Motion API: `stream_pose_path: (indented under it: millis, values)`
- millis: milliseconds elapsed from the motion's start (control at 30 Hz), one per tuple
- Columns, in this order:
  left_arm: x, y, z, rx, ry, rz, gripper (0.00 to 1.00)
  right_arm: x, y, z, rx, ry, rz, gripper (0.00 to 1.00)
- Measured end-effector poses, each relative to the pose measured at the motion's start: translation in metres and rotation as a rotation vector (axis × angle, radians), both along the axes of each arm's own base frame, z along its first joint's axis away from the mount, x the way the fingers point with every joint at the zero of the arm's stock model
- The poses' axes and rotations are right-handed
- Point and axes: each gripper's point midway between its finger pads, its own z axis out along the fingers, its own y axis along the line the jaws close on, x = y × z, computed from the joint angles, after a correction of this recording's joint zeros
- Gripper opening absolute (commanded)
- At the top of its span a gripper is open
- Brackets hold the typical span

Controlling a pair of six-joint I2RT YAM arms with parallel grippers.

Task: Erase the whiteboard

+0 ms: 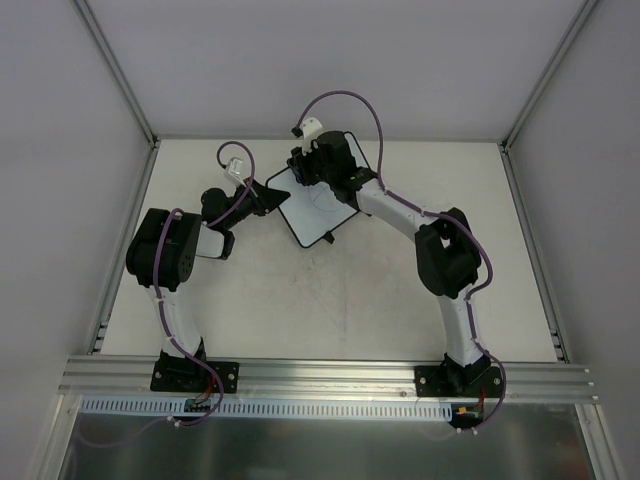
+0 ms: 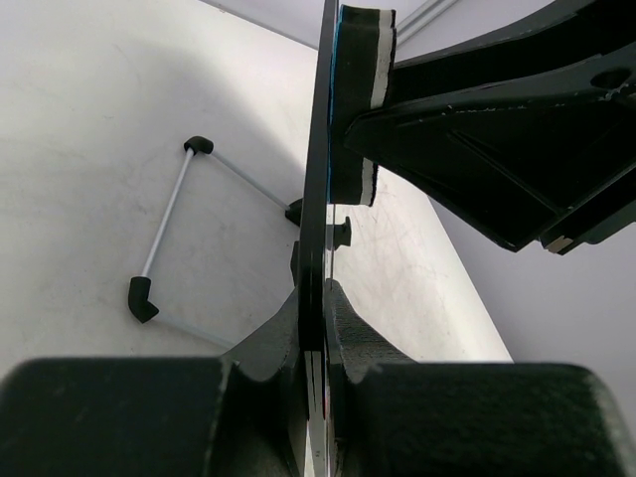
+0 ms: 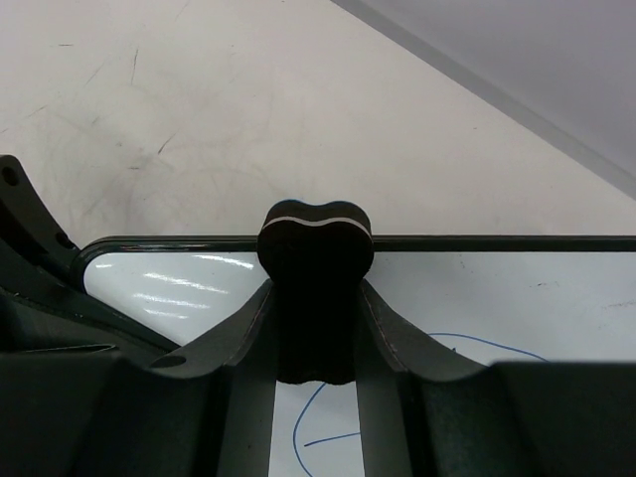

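The left gripper (image 2: 316, 328) is clenched on the edge of the whiteboard (image 2: 320, 149), which runs edge-on straight out from between its jaws. The right gripper (image 3: 316, 318) is clamped on the small black eraser (image 3: 316, 243), whose tip sits at the board's far rim, just ahead of those jaws. Blue pen strokes (image 3: 296, 437) show on the white face beneath and beside the right jaws, so I judge the wiping is under way but unfinished.
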Motion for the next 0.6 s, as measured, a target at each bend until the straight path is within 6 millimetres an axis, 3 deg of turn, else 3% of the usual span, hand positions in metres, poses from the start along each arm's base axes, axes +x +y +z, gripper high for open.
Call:
stream_pose_path:
  millis: [367, 467, 600]
  values:
    - [0.000, 0.000, -0.001, 0.000, 0.000, 0.002, 0.00, 0.002, -0.003, -0.001, 0.040, 0.039, -0.031, 0.00]
    - [-0.001, 0.000, 0.000, 0.000, -0.001, 0.001, 0.00, 0.009, -0.014, -0.003, 0.080, 0.086, -0.064, 0.00]
    - [-0.001, 0.000, 0.000, 0.000, -0.002, 0.001, 0.00, 0.030, -0.047, -0.008, 0.133, 0.151, -0.160, 0.00]
